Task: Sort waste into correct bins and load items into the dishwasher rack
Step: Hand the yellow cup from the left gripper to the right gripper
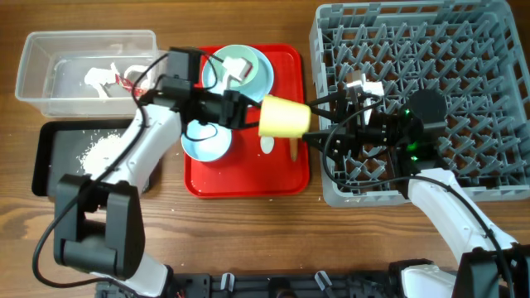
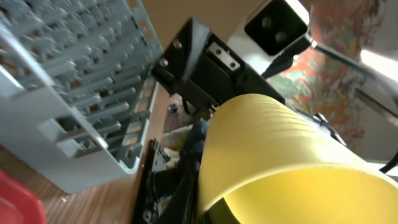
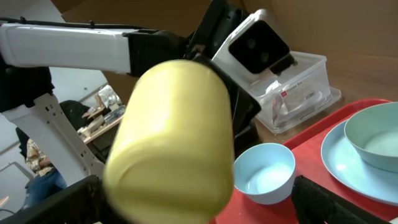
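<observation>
The small yellow cup (image 1: 284,116) hangs on its side in the air over the red tray's right edge. My left gripper (image 1: 248,109) is shut on its rim; the lower right of the left wrist view is filled by the cup (image 2: 292,155). My right gripper (image 1: 319,124) is open and faces the cup's base, with its fingers (image 3: 193,205) spread on either side of the blurred cup (image 3: 174,137). The grey dishwasher rack (image 1: 464,50) stands at the right. The light blue bowl (image 1: 205,141), the light blue plate (image 1: 263,79) holding the pale mint bowl (image 1: 236,66), and the white spoon (image 1: 267,145) lie on the red tray.
The red tray (image 1: 248,178) sits mid-table. The clear tub (image 1: 41,74) at the far left holds the red wrapper (image 1: 126,79) and white scraps (image 1: 99,77). The black tray (image 1: 50,157) in front of it holds rice-like grains (image 1: 103,149). The rack's wall (image 2: 74,93) is close to the cup.
</observation>
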`<state>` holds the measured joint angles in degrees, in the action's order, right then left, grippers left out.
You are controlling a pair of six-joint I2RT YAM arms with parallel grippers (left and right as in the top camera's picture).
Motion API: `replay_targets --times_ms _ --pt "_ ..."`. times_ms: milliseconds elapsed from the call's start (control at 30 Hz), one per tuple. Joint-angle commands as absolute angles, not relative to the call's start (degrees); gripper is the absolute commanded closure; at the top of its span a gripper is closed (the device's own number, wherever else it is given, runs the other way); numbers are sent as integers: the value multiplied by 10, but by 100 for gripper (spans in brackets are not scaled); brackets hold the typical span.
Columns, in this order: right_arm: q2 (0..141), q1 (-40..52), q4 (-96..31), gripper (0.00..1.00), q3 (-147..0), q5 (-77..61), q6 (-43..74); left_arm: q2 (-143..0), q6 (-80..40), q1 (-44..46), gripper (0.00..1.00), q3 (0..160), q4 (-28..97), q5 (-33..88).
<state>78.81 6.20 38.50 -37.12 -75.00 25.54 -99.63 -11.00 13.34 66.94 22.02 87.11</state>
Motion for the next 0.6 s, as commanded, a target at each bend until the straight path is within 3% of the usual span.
replay_targets --times_ms 0,200,567 --pt "793 65 402 3 -379 -768 265 -980 -107 165 96 679 220 838" --pt "793 66 425 20 -379 -771 287 -980 -107 180 96 679 218 815" --pt "793 66 424 16 -379 -794 282 -980 -171 179 96 679 122 855"
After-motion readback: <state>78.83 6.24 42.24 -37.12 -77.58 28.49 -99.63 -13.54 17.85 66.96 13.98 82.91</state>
